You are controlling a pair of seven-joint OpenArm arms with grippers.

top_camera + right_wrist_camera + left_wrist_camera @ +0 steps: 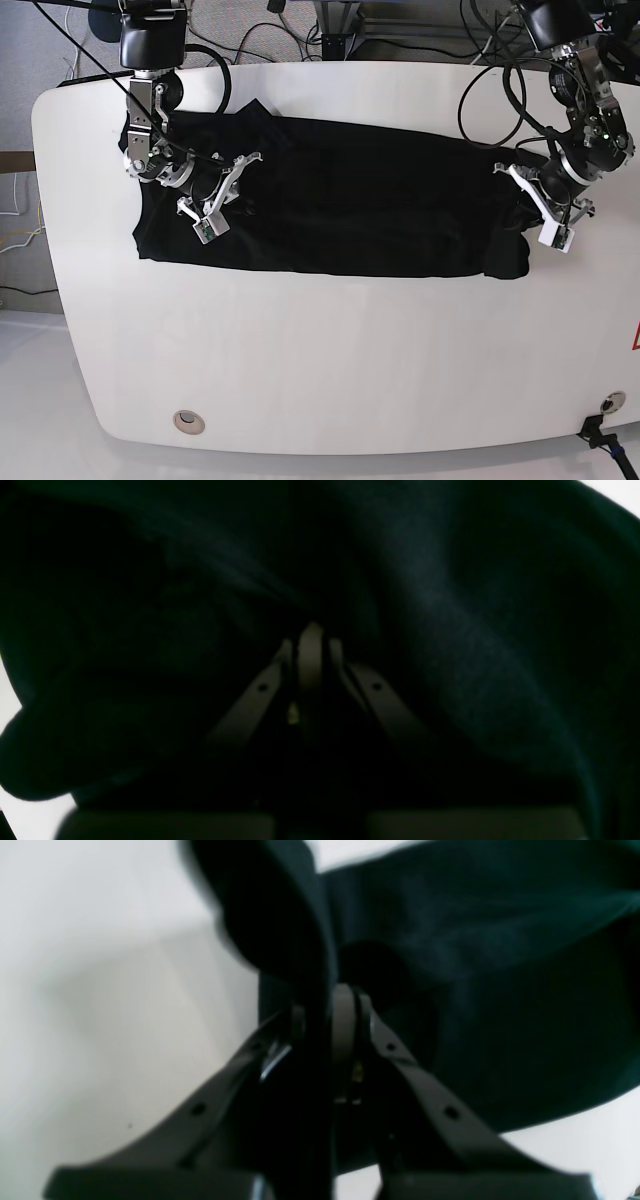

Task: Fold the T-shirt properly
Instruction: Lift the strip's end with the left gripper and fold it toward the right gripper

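My worry is the large black cloth T-shirt (340, 200), spread across the white bench (330, 350), slipping free or bunching if the arms pull unevenly. Left pincer (327, 1005) is pinched tight on its edge; right pincer (310, 642) is likewise clamped on fabric.

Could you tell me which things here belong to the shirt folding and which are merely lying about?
Belongs to the job:
T-shirt
left end effector
right end effector

Just lying about:
round fitting in the white table
cables behind the table
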